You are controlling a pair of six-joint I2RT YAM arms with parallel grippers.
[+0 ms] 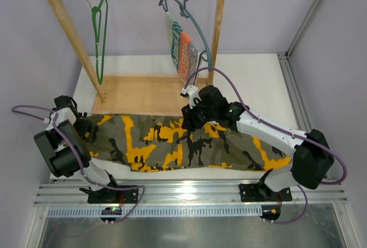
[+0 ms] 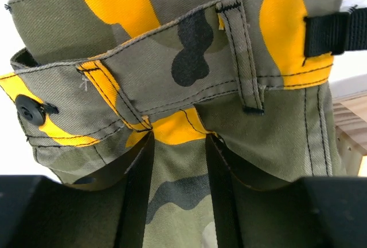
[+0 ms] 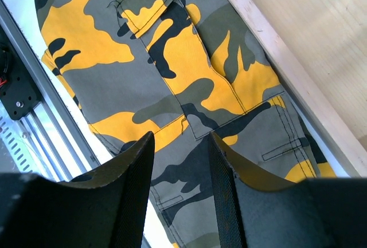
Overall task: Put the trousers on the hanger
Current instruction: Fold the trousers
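The camouflage trousers (image 1: 166, 145) lie flat across the table, waist to the left and legs to the right. The green hanger (image 1: 98, 36) hangs from the wooden rail at the back left, away from both arms. My left gripper (image 1: 80, 124) is at the waist end. In the left wrist view the gripper (image 2: 179, 138) is open, with trouser fabric (image 2: 178, 59) lying between its fingers below the waistband. My right gripper (image 1: 190, 121) hovers over the middle of the trousers. In the right wrist view it (image 3: 180, 139) is open and empty above the fabric (image 3: 189, 59).
A wooden rack stands at the back on a flat base (image 1: 143, 93), which borders the trousers' far edge (image 3: 298, 30). A grey-blue hanger (image 1: 192, 19) with a striped cloth (image 1: 182, 50) hangs at its right. A metal rail (image 1: 189, 193) runs along the near edge.
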